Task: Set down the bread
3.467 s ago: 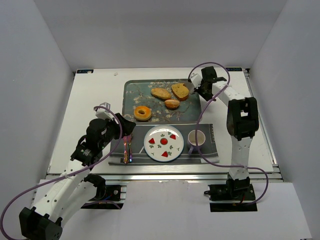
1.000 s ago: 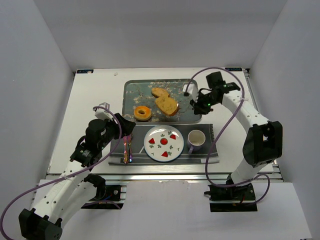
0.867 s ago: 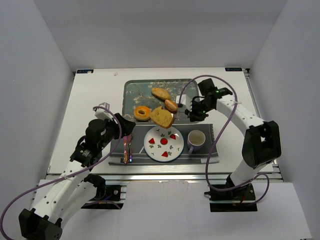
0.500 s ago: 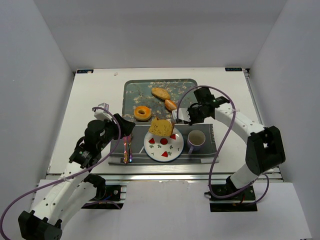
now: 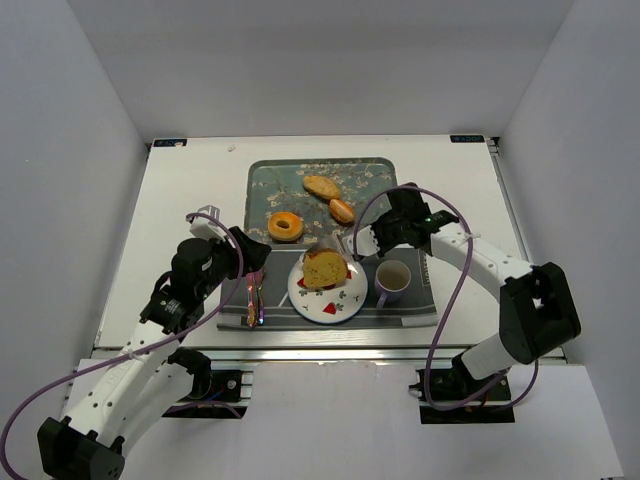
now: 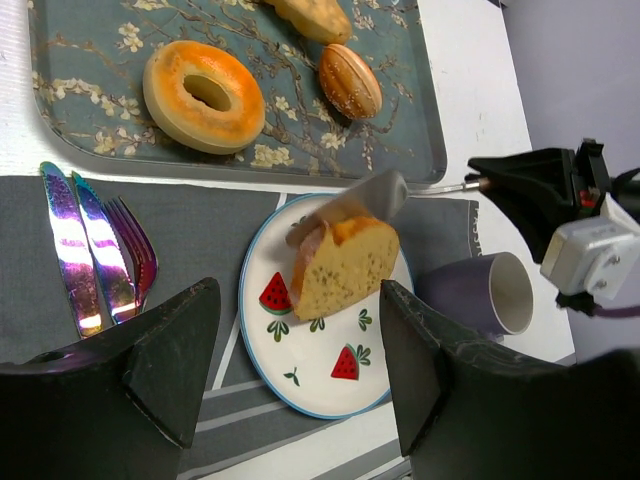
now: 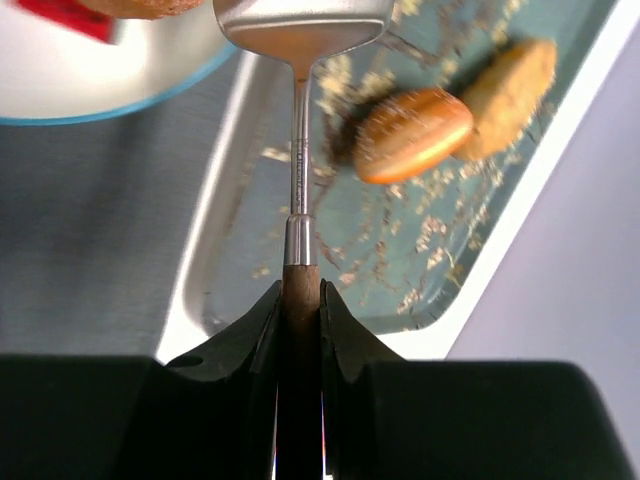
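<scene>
On the plate (image 5: 335, 306) the bread slice (image 5: 322, 268); cup (image 5: 393, 281) right, cutlery (image 5: 253, 298) left, tray (image 5: 265, 185) behind.

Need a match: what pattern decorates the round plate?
White plate: red watermelon slices, green sprigs; left wrist view.

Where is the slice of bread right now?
In the top view, the bread slice sits on the round plate, between the cutlery on the left and the purple cup on the right.

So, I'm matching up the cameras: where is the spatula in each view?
Top external: spatula mid-frame, at the plate's far rim.
Left wrist: centre, blade against the bread slice.
Right wrist: centre, handle clamped in the right gripper.
Shared landmark: oval bun on the tray.
</scene>
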You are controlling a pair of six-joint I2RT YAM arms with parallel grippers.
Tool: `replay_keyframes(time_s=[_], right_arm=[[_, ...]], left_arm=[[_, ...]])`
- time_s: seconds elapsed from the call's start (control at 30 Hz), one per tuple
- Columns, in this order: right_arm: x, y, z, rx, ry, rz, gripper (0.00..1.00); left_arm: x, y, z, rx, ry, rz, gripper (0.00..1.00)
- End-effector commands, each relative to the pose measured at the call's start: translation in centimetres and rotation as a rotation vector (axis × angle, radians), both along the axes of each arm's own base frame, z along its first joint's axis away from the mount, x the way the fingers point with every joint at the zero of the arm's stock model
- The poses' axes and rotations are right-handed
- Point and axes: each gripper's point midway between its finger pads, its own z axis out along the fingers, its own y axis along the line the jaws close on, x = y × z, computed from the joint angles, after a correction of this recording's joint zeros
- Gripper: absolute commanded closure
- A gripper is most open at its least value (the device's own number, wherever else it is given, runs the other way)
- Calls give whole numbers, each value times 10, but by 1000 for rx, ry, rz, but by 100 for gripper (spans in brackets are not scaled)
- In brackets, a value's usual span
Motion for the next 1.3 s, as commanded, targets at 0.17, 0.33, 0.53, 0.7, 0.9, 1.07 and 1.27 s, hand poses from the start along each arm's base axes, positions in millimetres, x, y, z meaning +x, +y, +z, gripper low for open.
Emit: replay_keyframes(time_s=[0.17, 0.33, 0.53, 0.7, 0.9, 1.07, 1.27], right_arm=[[76, 25, 68, 270, -86, -271, 100], [105, 36, 73, 344, -70, -392, 100], [132, 50, 43, 284, -39, -498, 100], [134, 64, 11, 211, -8, -511, 100], [122, 70, -12, 148, 26, -485, 100], [98, 65, -36, 65, 93, -448, 100], [61, 66, -48, 42, 203, -354, 100]], left_arm=[[5, 1, 19, -9, -46, 12, 26], [5, 1, 19, -4, -45, 11, 26], [4, 2, 19, -9, -43, 12, 26], [2, 3, 22, -9, -43, 13, 26], [4, 8, 22, -5, -48, 45, 26], [3, 8, 21, -2, -47, 46, 26], [3, 9, 20, -1, -46, 47, 26]])
